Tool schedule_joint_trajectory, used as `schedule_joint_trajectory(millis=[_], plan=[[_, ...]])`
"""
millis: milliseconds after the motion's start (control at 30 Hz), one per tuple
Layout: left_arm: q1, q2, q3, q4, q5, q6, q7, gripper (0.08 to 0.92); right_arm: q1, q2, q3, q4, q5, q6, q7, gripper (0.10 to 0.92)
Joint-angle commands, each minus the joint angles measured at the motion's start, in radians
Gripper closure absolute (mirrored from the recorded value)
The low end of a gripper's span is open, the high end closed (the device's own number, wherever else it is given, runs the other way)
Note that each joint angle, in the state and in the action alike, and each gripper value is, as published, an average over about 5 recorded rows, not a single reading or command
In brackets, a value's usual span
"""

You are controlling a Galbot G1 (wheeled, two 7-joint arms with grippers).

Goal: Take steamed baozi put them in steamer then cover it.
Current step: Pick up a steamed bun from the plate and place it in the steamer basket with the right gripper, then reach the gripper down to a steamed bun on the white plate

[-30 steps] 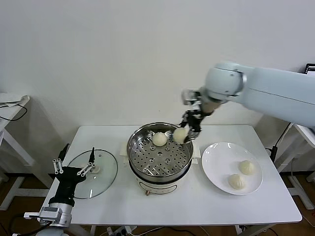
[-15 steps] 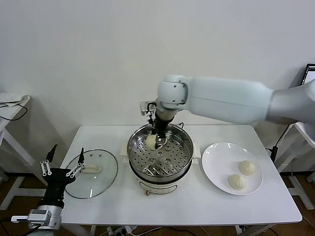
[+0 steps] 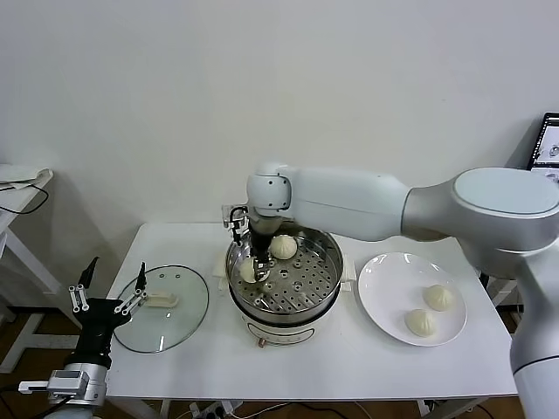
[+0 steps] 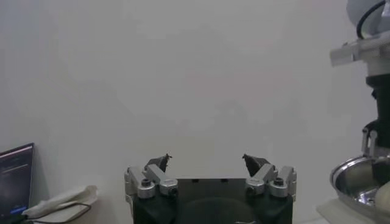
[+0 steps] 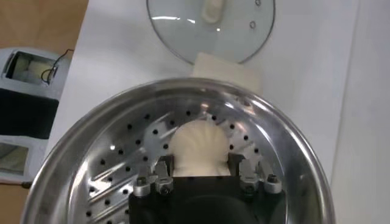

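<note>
Black-fingered, the left claw (image 3: pixel 106 294) hangs spread wide off the surface's (image 3: pixel 349 349) left edge beside the glass lid (image 3: pixel 162 307). Leftward, the right claw (image 3: pixel 254 269) has swung across and dipped into the steamer's (image 3: pixel 323 288) left side, prongs flanking a baozi (image 5: pixel 198 146) on the tray, grip uncertain.

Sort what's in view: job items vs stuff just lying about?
Job: steamer; four baozi: one at right gripper, one on tray, two on white plate; glass lid.
Lying about: left gripper, open, idle; side table; monitor.
</note>
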State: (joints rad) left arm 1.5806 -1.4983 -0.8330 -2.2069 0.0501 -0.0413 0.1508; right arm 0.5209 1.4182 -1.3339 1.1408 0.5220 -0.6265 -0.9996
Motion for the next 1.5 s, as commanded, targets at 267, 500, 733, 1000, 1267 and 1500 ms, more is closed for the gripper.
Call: schedule_joint_trajectory(millis=[267, 500, 733, 1000, 1267, 1500], plan=[[0.005, -0.004, 0.013, -0.002, 0.006, 0.002, -0.002, 0.177, 0.087, -0.131, 0.031, 0.111, 0.005, 0.007, -0.055, 0.21], [0.015, -0.006, 0.039, -0.034, 0.016, 0.006, -0.009, 0.177, 0.247, -0.471, 0.004, 0.353, 0.015, 0.052, -0.134, 0.203], [0.024, -0.005, 0.059, -0.034, 0.032, 0.005, -0.011, 0.177, 0.196, -0.82, 0.066, 0.46, -0.126, 0.137, -0.233, 0.203], [0.026, -0.008, 0.089, -0.036, 0.052, 0.004, -0.021, 0.177, -0.054, -1.026, 0.174, 0.439, -0.356, 0.263, -0.289, 0.203], [0.026, -0.009, 0.103, -0.03, 0.063, 0.003, -0.025, 0.177, -0.443, -1.045, 0.471, 0.337, -0.56, 0.381, -0.301, 0.203], [0.025, -0.01, 0.113, -0.026, 0.068, 0.003, -0.027, 0.177, -0.608, -0.985, 0.622, 0.259, -0.65, 0.41, -0.29, 0.203]])
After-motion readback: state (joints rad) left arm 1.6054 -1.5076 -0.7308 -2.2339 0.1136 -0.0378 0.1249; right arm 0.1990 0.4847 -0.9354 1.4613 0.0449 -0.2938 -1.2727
